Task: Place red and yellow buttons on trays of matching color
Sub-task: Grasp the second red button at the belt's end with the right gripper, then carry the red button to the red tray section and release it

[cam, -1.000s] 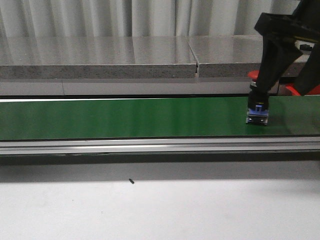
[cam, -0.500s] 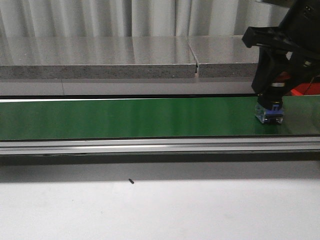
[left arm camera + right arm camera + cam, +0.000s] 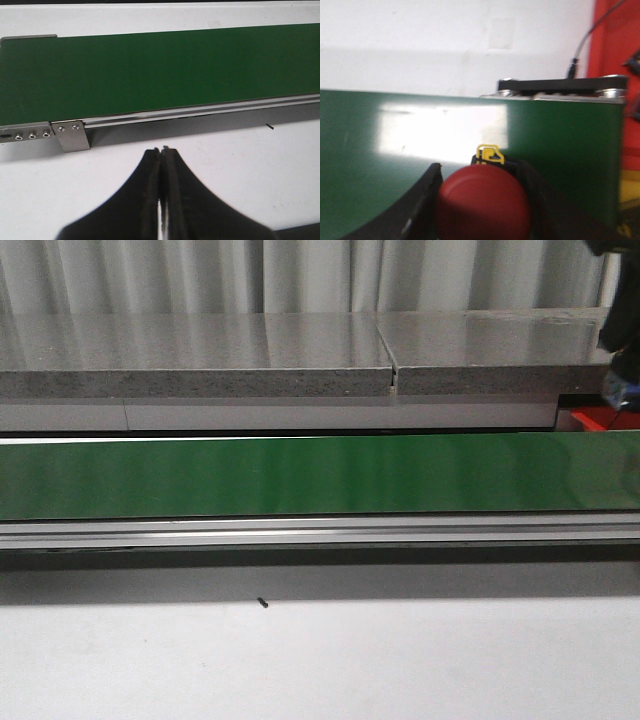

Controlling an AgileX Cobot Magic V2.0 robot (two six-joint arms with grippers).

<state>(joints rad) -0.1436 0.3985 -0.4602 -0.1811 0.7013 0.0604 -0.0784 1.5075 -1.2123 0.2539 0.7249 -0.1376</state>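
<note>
Curtains hang pale behind a grey stone ledge. Below runs the green conveyor belt, then the white counter with a dark speck. Right claw clamps the red button above the belt; left claw is closed, empty.
</note>
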